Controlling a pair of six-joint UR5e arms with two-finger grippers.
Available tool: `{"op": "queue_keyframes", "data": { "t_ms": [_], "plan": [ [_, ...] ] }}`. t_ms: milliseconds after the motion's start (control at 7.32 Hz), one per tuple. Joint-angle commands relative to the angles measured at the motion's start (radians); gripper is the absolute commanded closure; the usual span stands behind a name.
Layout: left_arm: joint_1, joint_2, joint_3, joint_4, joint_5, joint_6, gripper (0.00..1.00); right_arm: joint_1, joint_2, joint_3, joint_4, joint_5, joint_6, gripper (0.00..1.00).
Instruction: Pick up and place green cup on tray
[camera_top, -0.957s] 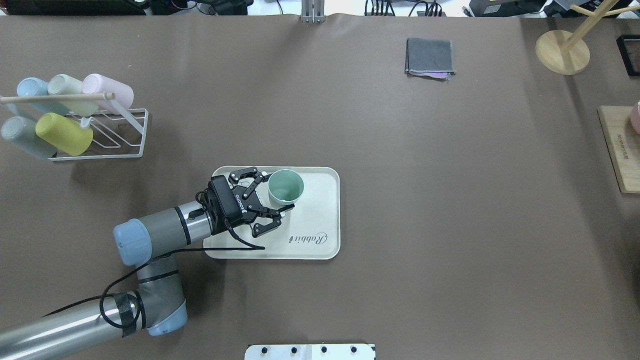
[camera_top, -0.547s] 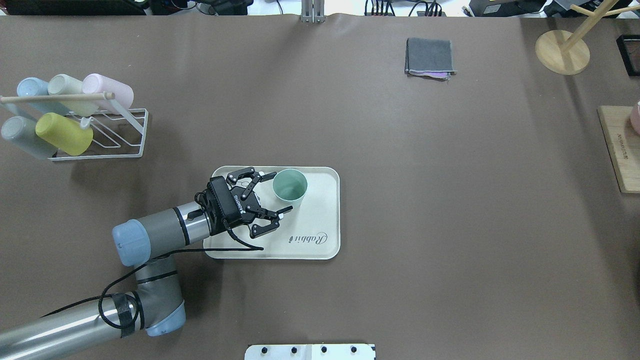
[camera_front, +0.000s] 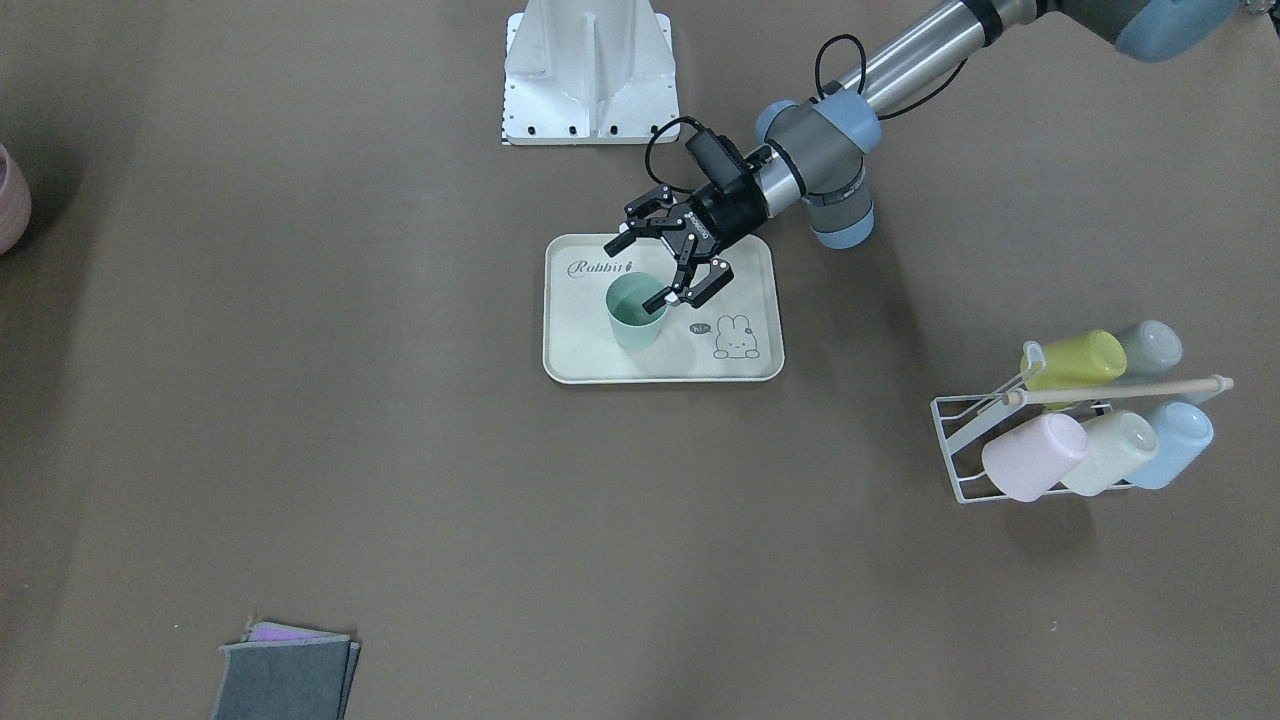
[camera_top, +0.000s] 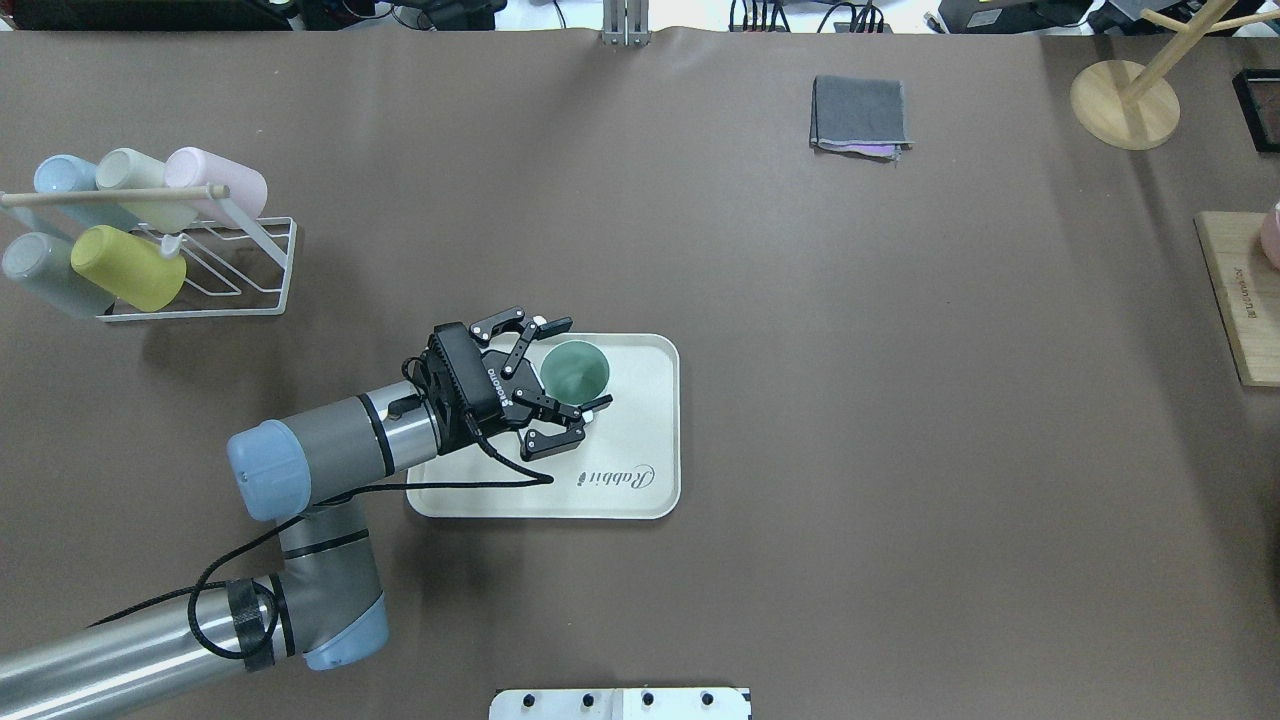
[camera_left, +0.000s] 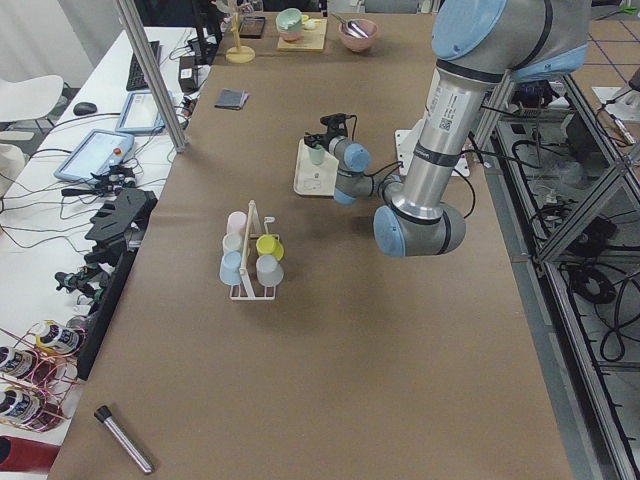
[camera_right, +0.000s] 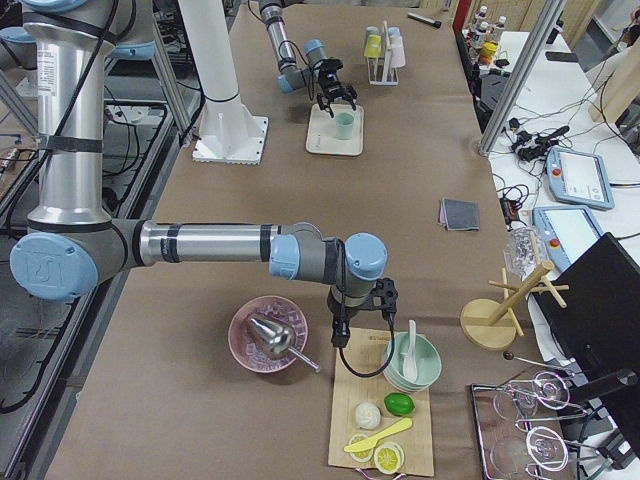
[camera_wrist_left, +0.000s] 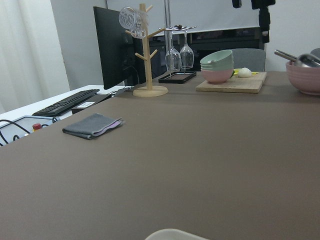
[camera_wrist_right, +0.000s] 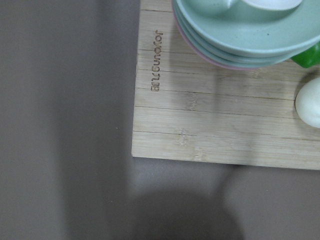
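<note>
Left gripper (camera_front: 636, 271) wide open, holds nothing, hangs just above cup (camera_front: 634, 318). Cup stands upright on tray (camera_front: 600, 352), upper middle of frame. Jaws apart so cup stands free. Job looks done.

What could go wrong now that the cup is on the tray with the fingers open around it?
1. The open left fingers straddle the cup, and one looks close to its rim. A sideways pull-out might clip and tip the cup, so lifting straight up seems safer.
2. The cable loops high over the tray, near its edge. It could snag as the arm leaves.
</note>
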Motion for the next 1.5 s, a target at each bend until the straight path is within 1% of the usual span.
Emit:
{"op": "queue_keyframes", "data": {
  "t_ms": [0,137,273,410,547,683,820,957,1094,1230,1367],
  "plan": [
    [-0.1,0.002,-0.193,0.322,0.0,-0.043,0.02,0.003,0.011,-0.001,-0.011,-0.021,0.0,0.0],
    [-0.169,-0.008,-0.223,0.494,-0.002,-0.036,0.02,0.003,0.012,-0.002,-0.013,-0.025,0.003,0.0],
    [-0.24,-0.033,-0.244,0.71,-0.005,-0.034,0.02,0.003,0.018,-0.002,-0.01,-0.026,0.003,0.0],
    [-0.341,-0.065,-0.266,0.954,-0.029,-0.034,0.02,0.005,0.018,-0.001,-0.01,-0.029,0.003,0.0],
    [-0.466,-0.067,-0.272,1.143,-0.116,-0.034,0.02,0.003,0.02,-0.001,-0.011,-0.047,0.003,0.0],
    [-0.578,-0.062,-0.266,1.282,-0.19,-0.033,0.02,0.003,0.026,-0.005,-0.011,-0.048,0.003,0.0],
    [-0.649,-0.041,-0.254,1.376,-0.212,-0.034,0.02,0.003,0.026,-0.007,-0.011,-0.046,0.003,0.0],
    [-0.788,-0.021,-0.216,1.477,-0.332,-0.037,0.02,0.005,0.025,-0.005,-0.011,-0.043,0.003,0.0],
    [-0.931,-0.028,-0.158,1.589,-0.597,-0.028,0.02,0.005,0.023,-0.005,-0.011,-0.041,0.003,0.0],
    [-1.035,-0.001,-0.083,1.6,-0.764,-0.027,0.02,0.005,0.025,-0.005,-0.011,-0.04,0.003,0.0],
    [-1.091,0.087,-0.018,1.581,-0.855,-0.025,0.02,0.005,0.025,-0.004,-0.013,-0.037,0.003,0.0]
  ]
}}
